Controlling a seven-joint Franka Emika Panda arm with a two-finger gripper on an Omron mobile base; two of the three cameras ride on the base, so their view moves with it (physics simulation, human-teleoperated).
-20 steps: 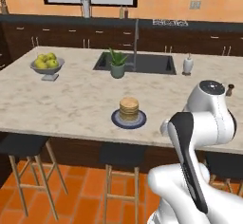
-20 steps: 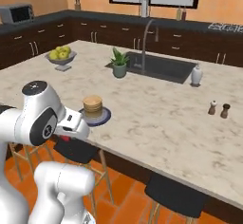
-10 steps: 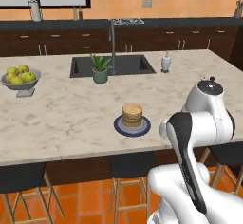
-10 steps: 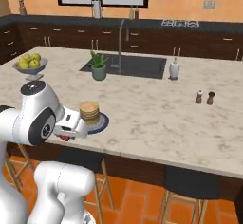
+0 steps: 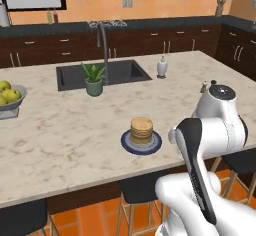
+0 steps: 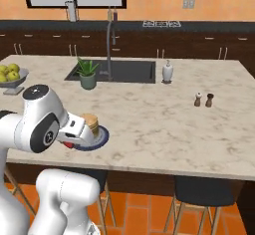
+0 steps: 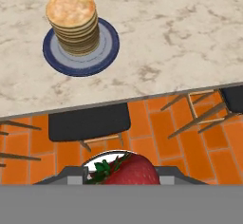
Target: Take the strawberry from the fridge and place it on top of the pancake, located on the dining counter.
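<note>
Two-finger gripper (image 7: 124,178) is clenching the small red strawberry (image 7: 130,171) over orange floor tiles, off the beige marble dining counter (image 7: 190,33) edge; tan pancake (image 7: 72,21) stack is sitting on its dark blue plate (image 7: 107,45).

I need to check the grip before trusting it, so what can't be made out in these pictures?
- Red strawberry: hand view, lower part hidden by the grey gripper body.
- Finger contact on it: hand view, hidden by the fruit.
- Round tan pancake stack: right base view, partly behind the white arm.

Base views flank the pancake (image 5: 141,130) — hand view looks down.
</note>
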